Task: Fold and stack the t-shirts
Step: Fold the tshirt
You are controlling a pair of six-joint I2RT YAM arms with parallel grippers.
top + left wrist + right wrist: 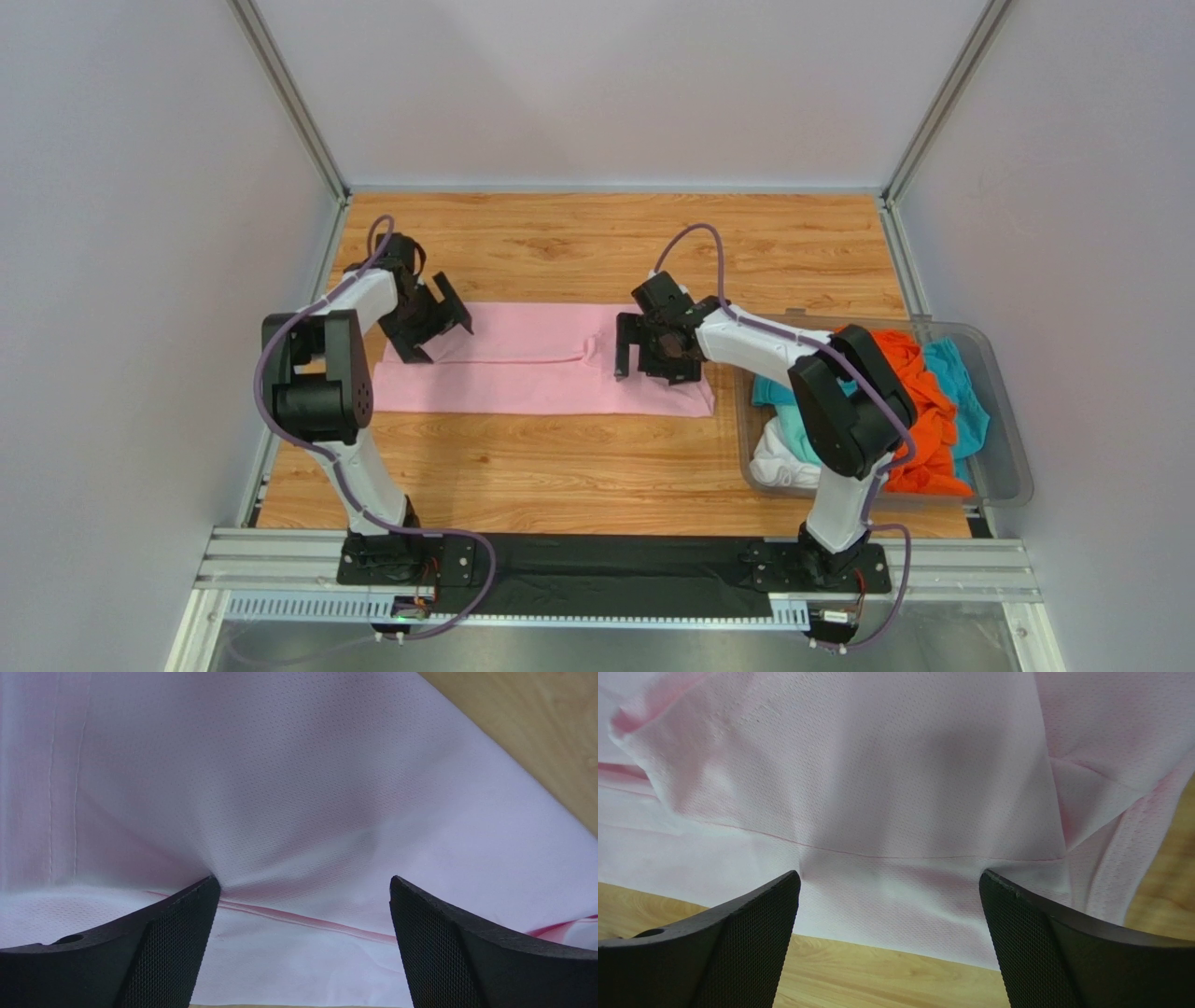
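Observation:
A light pink t-shirt (540, 375) lies flat across the middle of the wooden table as a long folded band. My left gripper (427, 325) hovers over its left end, jaws wide open, with only pink cloth (302, 812) below. My right gripper (648, 353) is over the shirt's right end, also open and empty; its wrist view shows the pink cloth (892, 784) and its near edge on the wood. The orange (919, 406), teal (961, 381) and white (780, 459) t-shirts lie bundled in a bin at the right.
A clear plastic bin (1013, 483) stands at the right edge of the table and holds the other shirts. Metal frame posts (288, 95) rise at the back corners. Bare wood (589, 469) lies in front of the pink shirt.

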